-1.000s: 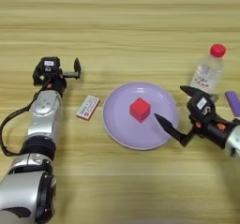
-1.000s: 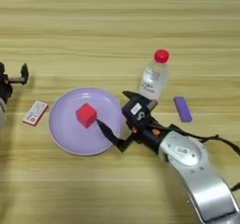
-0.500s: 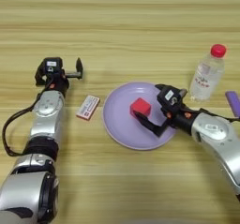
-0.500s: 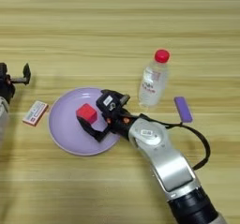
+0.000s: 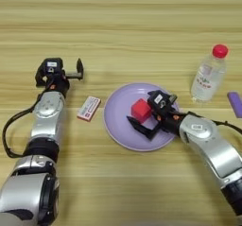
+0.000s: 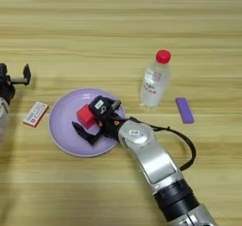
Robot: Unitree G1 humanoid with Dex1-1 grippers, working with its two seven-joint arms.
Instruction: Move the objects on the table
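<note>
A small red cube (image 5: 141, 110) sits on the round lilac plate (image 5: 117, 121) in the middle of the table (image 5: 123, 26). My right gripper (image 5: 145, 115) is open over the plate. One black finger (image 5: 138, 125) lies in front of the cube and the other is behind it, so the cube is between them. A flat white box with a red-pink label (image 5: 89, 108) lies left of the plate. The clear bottle with a red cap (image 5: 208, 74) stands upright to the plate's right. My left gripper (image 5: 66, 73) rests open at the far left, behind the box.
A small purple bar (image 6: 184, 110) lies on the table right of the bottle. My left forearm (image 5: 47, 121) runs along the left side. My right forearm (image 6: 151, 159) crosses the lower right.
My right gripper has moved left from beside the bottle onto the plate, and its fingers now straddle the red cube. The left arm has not moved.
</note>
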